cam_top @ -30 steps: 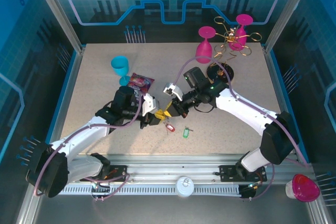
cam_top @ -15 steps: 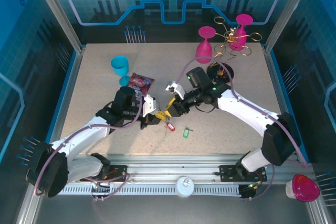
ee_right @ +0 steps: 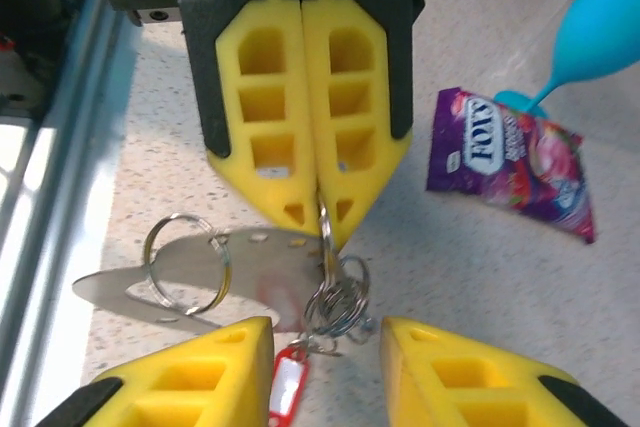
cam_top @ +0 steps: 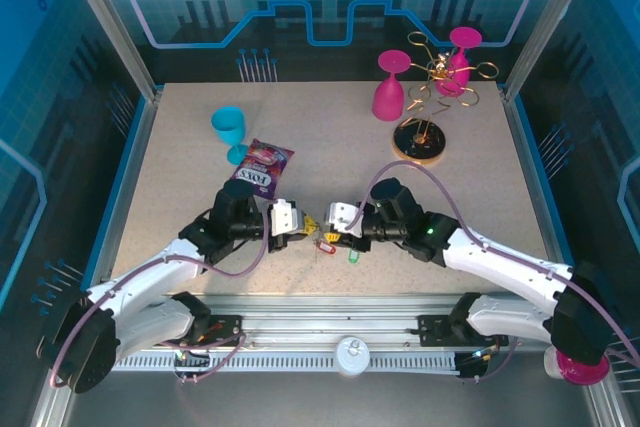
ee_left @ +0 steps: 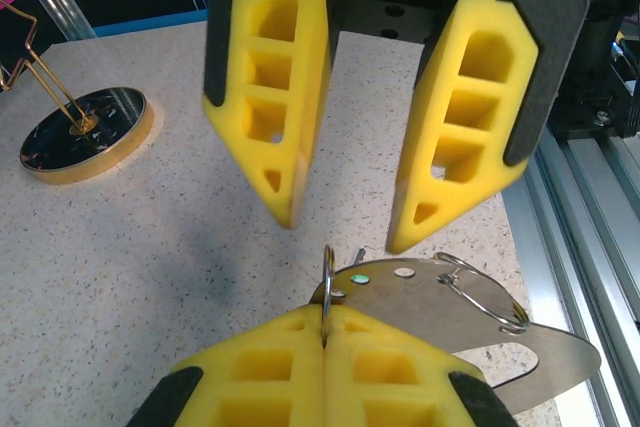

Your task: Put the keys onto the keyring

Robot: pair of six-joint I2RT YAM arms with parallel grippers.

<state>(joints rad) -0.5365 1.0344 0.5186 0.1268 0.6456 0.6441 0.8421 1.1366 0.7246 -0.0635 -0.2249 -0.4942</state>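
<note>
The keyring is a flat grey metal plate with wire rings, hanging in the air from my left gripper. My left gripper is shut on a thin ring standing on edge at the plate's end. In the right wrist view the same left gripper pinches that ring, and a cluster of small rings with the red-tagged key hangs below it. My right gripper is open, its fingers on either side of the red tag. The green-tagged key lies loose beside the red one. The two grippers face each other.
A purple snack packet and a blue cup lie behind the left arm. The gold rack's round base and a pink glass stand at the back right. The metal front rail runs close by.
My right arm has swung down toward the front edge, and its gripper has gone from shut to open. The left gripper has gone from slightly open to shut, staying in about the same place.
</note>
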